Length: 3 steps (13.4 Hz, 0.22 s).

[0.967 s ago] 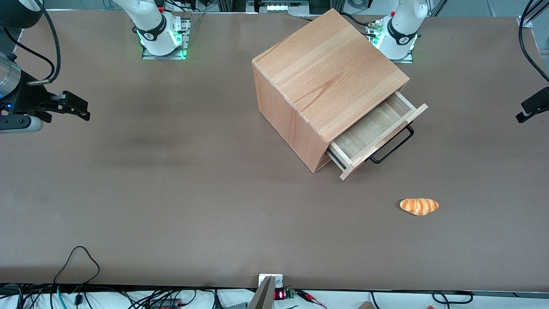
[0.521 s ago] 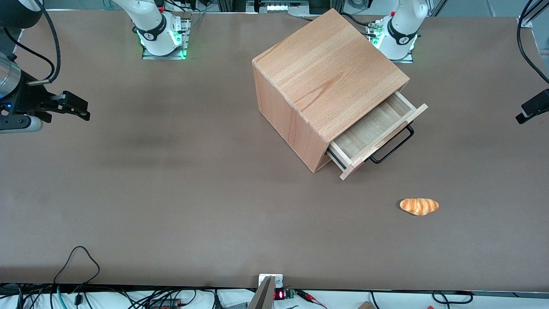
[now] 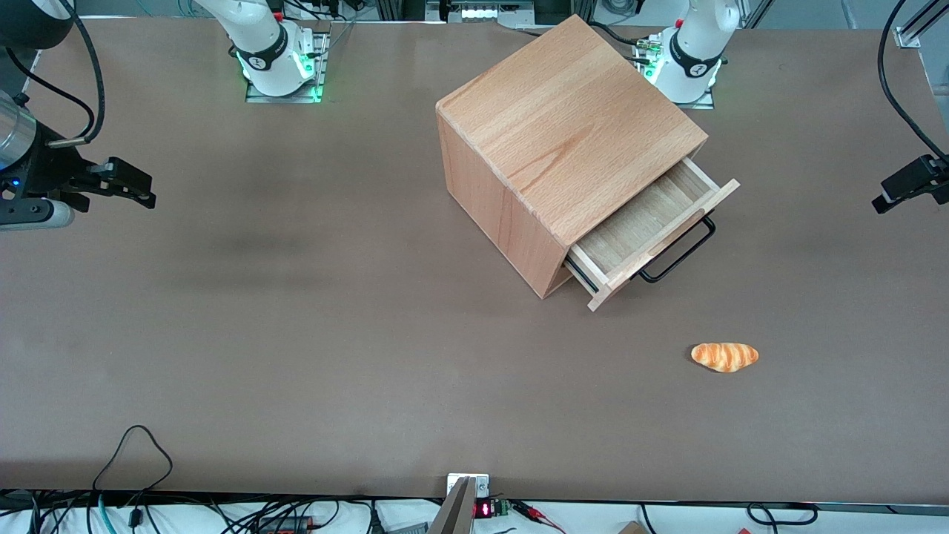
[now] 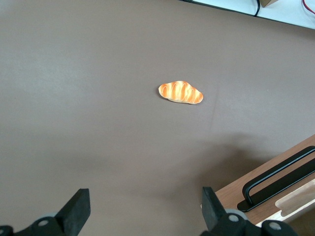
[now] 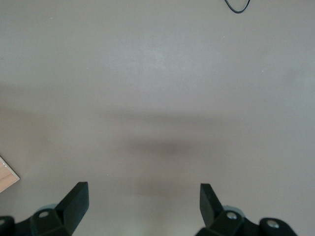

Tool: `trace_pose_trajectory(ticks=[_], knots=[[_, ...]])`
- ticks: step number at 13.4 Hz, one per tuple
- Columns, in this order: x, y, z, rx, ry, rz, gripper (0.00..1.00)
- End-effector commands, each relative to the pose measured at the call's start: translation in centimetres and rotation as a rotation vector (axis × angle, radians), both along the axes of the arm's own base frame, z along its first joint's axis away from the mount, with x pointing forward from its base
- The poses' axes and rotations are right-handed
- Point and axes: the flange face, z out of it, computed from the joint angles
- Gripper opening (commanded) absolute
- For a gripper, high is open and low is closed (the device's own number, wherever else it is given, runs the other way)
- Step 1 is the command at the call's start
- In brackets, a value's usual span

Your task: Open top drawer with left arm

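The wooden cabinet (image 3: 571, 141) stands turned at an angle on the brown table. Its top drawer (image 3: 645, 222) is pulled part way out, showing a bare wooden inside. The black bar handle (image 3: 682, 252) sticks out from the drawer's front panel. The left arm's gripper (image 3: 882, 202) hovers at the working arm's end of the table, well apart from the handle. In the left wrist view the gripper (image 4: 145, 196) is open with only table between its fingers, and the handle (image 4: 280, 174) shows beside one finger.
A small orange bread roll (image 3: 724, 356) lies on the table nearer the front camera than the drawer, also seen as the roll (image 4: 180, 92) from the wrist. The arm's white base (image 3: 693, 59) stands close to the cabinet. Cables (image 3: 137, 452) trail over the table's front edge.
The left arm's gripper has shifted slightly toward the cabinet. The drawer and the bread roll have not moved.
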Motion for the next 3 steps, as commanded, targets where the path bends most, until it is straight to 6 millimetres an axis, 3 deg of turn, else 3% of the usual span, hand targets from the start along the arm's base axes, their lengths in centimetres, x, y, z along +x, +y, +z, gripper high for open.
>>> trace_pose_trajectory(ticks=[1,3], knots=[[-0.13,-0.14,0.82,0.026,0.007,0.010,1.00],[-0.14,-0.06,0.96,0.027,0.004,0.010,1.00]])
